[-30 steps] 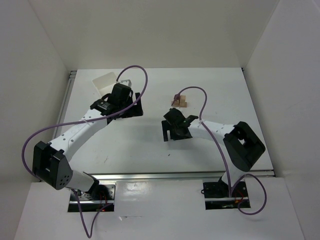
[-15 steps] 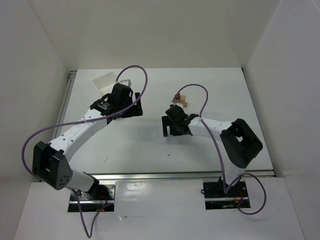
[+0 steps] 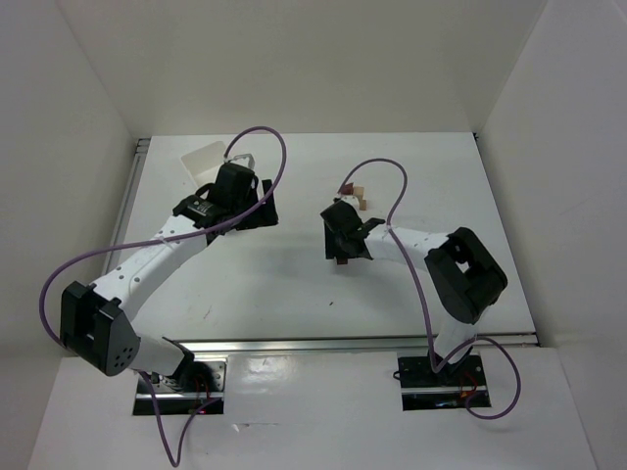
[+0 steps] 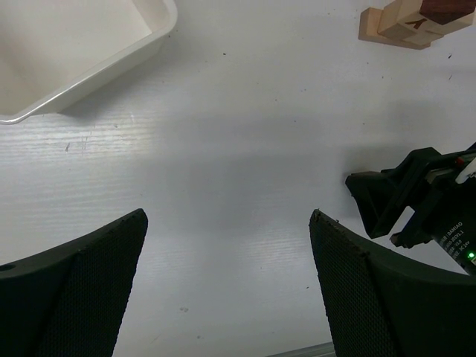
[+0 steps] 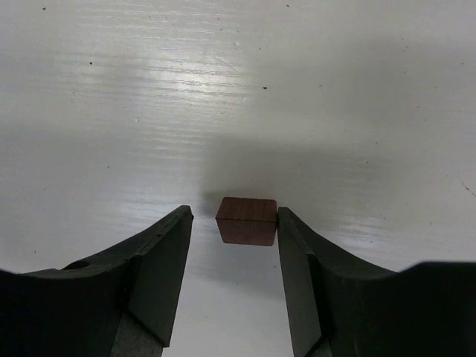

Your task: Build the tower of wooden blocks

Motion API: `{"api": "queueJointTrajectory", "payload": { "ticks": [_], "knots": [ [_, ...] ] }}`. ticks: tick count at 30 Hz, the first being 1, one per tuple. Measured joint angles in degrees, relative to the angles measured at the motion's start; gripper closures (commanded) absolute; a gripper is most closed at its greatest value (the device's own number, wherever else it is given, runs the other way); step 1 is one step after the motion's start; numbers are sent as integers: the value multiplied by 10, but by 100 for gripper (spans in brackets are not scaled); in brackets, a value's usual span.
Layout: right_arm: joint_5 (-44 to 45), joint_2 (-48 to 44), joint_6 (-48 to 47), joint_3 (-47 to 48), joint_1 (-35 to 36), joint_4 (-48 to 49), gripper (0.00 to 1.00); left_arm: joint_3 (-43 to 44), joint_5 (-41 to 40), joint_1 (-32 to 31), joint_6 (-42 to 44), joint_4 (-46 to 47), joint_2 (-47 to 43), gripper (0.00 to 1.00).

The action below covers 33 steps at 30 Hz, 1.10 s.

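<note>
Right gripper (image 5: 234, 223): jaws apart, straddling a small dark maroon wooden block (image 5: 247, 221). The maroon block touches the inner face of one finger (image 5: 296, 253), with a clear gap to the other, so it is not clamped. Can't tell from the wrist view whether the block sits on the white table (image 5: 312, 82) or just above it; a soft shadow lies around it. The wood block tower (image 3: 359, 199), a small stack of light tan pieces with a dark maroon piece on top, stands mid-table just beyond the right gripper in the top view, near it but apart. In the left wrist view the tower is at the top right corner, a tan base with maroon on top, cut off by the frame edge. Left gripper (image 4: 227, 222): jaws wide apart, nothing between them, over bare table. The shallow white rectangular plastic tray (image 4: 111, 63) lies just beyond it at the far left, well apart from the tower. The right gripper's black body shows at the right edge of that view.
</note>
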Motion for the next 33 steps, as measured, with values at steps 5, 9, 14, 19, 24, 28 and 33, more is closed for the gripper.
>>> {"api": "queueJointTrajectory", "payload": {
  "ticks": [5, 9, 14, 19, 24, 28, 33],
  "knots": [
    [2, 5, 10, 2, 0, -7, 41, 0, 0, 0, 0, -2, 0, 5],
    [2, 13, 18, 4, 0, -16, 41, 0, 0, 0, 0, -3, 0, 5],
    [6, 15, 29, 4, 0, -21, 58, 0, -3, 0, 0, -2, 0, 6],
    [24, 15, 33, 4, 3, -21, 75, 0, -2, 0, 0, -2, 0, 8],
    [36, 13, 4, 2, 3, -10, 85, 0, -2, 0, 0, -2, 0, 8],
    [-23, -39, -142, -45, -6, 58, 82, 0, -3, 0, 2, -2, 0, 8],
    [-237, -182, -393, -104, -70, 114, 67, 0, -6, 0, 16, -2, 0, 5]
  ]
}}
